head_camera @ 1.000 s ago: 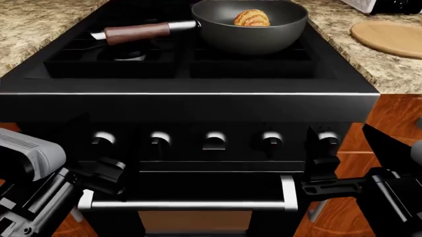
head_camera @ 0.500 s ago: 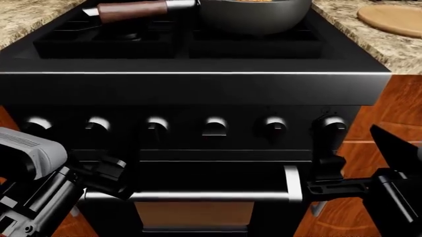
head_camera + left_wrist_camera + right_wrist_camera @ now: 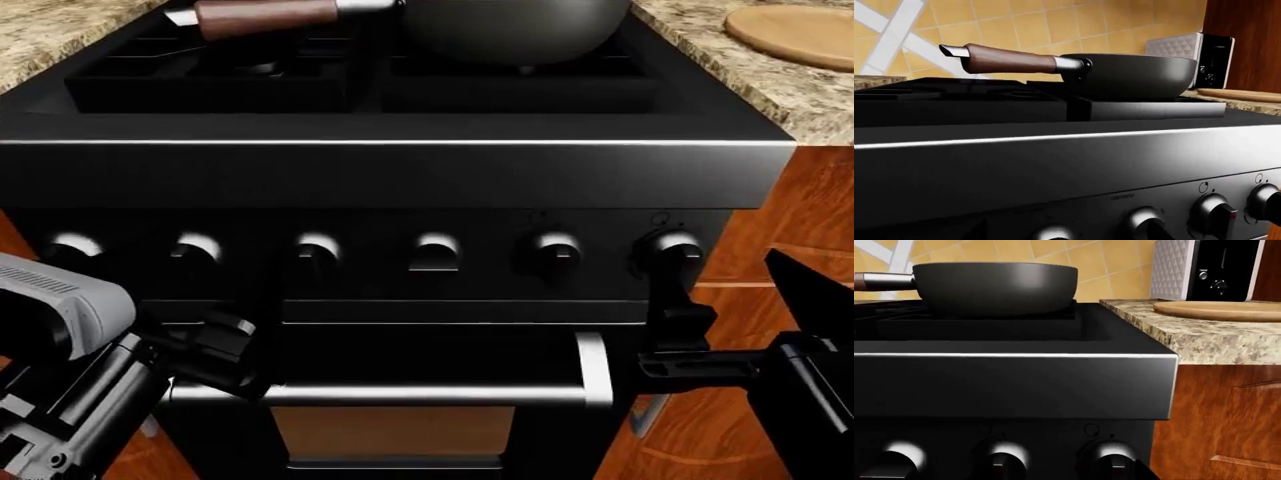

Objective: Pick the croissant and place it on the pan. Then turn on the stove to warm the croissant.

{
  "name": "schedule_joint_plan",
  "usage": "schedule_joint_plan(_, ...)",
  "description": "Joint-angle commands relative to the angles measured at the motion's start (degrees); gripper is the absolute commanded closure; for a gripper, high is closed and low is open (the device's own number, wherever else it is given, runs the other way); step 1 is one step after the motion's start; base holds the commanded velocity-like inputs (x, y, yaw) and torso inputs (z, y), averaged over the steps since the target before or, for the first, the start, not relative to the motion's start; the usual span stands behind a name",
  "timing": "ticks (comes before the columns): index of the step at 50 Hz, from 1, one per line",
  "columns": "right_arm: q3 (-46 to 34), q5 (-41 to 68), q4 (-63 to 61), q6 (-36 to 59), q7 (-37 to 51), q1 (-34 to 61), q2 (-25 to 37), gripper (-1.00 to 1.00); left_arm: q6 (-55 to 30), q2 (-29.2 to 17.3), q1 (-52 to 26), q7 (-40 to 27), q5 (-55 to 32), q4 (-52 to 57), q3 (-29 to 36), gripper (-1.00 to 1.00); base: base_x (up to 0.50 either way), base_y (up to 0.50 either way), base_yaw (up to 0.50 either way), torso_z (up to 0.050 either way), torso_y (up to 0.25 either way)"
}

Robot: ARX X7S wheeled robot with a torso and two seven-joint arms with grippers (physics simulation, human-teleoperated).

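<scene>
The black stove fills the head view, with its row of silver-tipped knobs across the front. The dark-grey pan stands on the back right grate, its wooden handle pointing left. The croissant is hidden: only the pan's outer wall shows, also in the left wrist view and the right wrist view. My right gripper is open, one finger upright just below the rightmost knob. My left gripper is open low at the left, in front of the oven handle.
A round wooden board lies on the granite counter right of the stove, with a black-and-white toaster behind it. Reddish wooden cabinet fronts flank the range. Three knobs sit close before the right wrist camera.
The head view has dropped, so the pan's inside and the croissant slid out of the top of the view. The right gripper shifted slightly right and up toward the rightmost knob.
</scene>
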Motion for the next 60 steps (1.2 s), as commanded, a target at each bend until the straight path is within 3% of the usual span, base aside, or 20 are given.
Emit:
schedule_joint_plan(1, 0.14, 0.87, 2.70, 1.11, -1.08, 0.76, -0.40, -1.00, -0.15, 0.43, -0.74, 0.41, 1.27, -0.94, 1.22, -1.00, 0.00, 0.00, 0.00, 0.000, 0.000)
schedule_joint_plan(60, -2.28, 3.53, 20.08, 11.17, -11.48, 7.28, -9.29, -1.00, 0.07, -0.05, -2.73, 1.36, 2.95, -2.87, 3.62, -1.00, 0.00, 0.00, 0.00, 0.000, 0.000)
